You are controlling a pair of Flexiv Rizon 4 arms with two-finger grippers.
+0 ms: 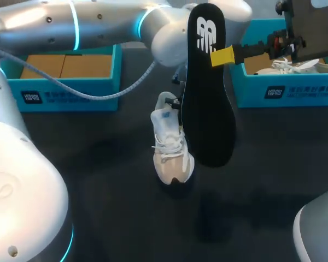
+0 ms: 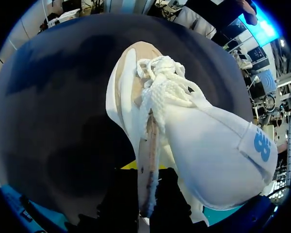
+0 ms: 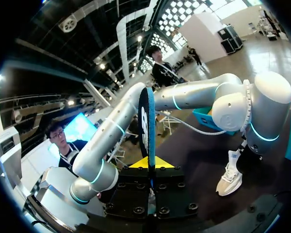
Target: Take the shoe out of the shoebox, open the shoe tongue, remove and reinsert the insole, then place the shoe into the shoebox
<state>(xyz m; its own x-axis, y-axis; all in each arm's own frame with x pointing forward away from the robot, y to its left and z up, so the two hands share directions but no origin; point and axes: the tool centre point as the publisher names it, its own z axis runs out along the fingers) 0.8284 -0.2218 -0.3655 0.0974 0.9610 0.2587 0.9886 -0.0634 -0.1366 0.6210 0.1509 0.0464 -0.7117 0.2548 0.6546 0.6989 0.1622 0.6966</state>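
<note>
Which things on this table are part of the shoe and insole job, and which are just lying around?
Job: shoe, pinched by left claw; insole, in right claw; a box, either left box or right box, unclear which.
Lying about: second shoe, in the right box.

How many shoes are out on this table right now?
2. One white shoe is in the middle of the table, held at its side rim by the left gripper. A second shoe lies in the blue box at the right. The boxes may hide more.
</note>
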